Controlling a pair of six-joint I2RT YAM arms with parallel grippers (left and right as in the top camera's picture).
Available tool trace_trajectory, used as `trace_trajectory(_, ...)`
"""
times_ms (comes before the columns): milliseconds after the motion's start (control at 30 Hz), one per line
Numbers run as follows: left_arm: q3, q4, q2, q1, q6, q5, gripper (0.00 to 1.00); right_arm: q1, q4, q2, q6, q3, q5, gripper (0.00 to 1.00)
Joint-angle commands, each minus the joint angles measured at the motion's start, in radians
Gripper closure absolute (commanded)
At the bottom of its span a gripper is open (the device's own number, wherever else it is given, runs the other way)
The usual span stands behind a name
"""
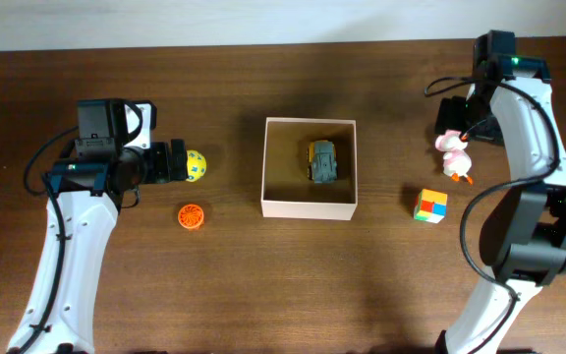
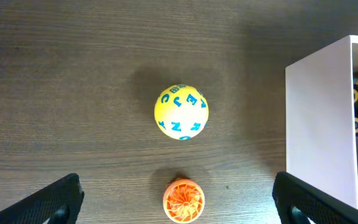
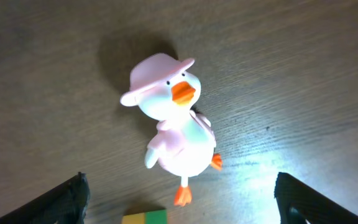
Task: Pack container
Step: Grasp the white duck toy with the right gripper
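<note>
Centre table: the square, shallow cardboard container (image 1: 308, 207), white outside and tan-brown inside, sits open-topped between the two arms, a small grey-and-yellow toy car (image 1: 324, 160) already lying in its far right part.

To its left, the left gripper (image 1: 179, 163) hovers with fingers spread wide and holding nothing, just short of a yellow ball printed with blue letters (image 2: 181, 112); a ribbed orange ball (image 2: 183, 200) lies near that, closer in. To the container's right, the right gripper (image 3: 179, 186) is likewise wide and empty above a pale pink plastic duck in a pink hat (image 3: 174, 134), which lies on the wood. A multicoloured puzzle cube (image 1: 429, 205) rests nearer, between duck and container.

The container looks light and thin-walled: stiff enough to keep its shape, but likely to skid on the smooth wood if a toy or finger knocks a wall. If it must be steadied or shifted, the top edge of one side wall, pinched inside and out, seems the surest hold; the broad flat faces offer no purchase. Toys are best lowered in from above.
</note>
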Motion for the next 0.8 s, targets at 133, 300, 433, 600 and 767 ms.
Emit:
trace_trajectory(133, 0.016, -0.001, 0.004, 0.004, -0.006, 0.011, 0.01, -0.014, -0.002, 0.091, -0.062, -0.03, -0.085, 0.2)
trace_trajectory(300, 0.016, -0.001, 0.004, 0.004, -0.006, 0.011, 0.01, -0.014, 0.017, 0.129, -0.063, -0.077, -0.081, 0.25)
trace_trajectory(433, 0.016, -0.001, 0.004, 0.004, -0.006, 0.011, 0.01, -0.014, 0.06, 0.133, -0.06, -0.128, -0.081, 0.52)
trace_trajectory(600, 0.016, -0.002, 0.004, 0.004, -0.006, 0.011, 0.01, -0.013, 0.056, 0.115, -0.037, -0.126, -0.081, 0.75)
trace_trajectory(767, 0.016, -0.002, 0.004, 0.004, -0.006, 0.011, 0.01, 0.007, 0.049, 0.0, 0.006, -0.125, -0.081, 0.86)
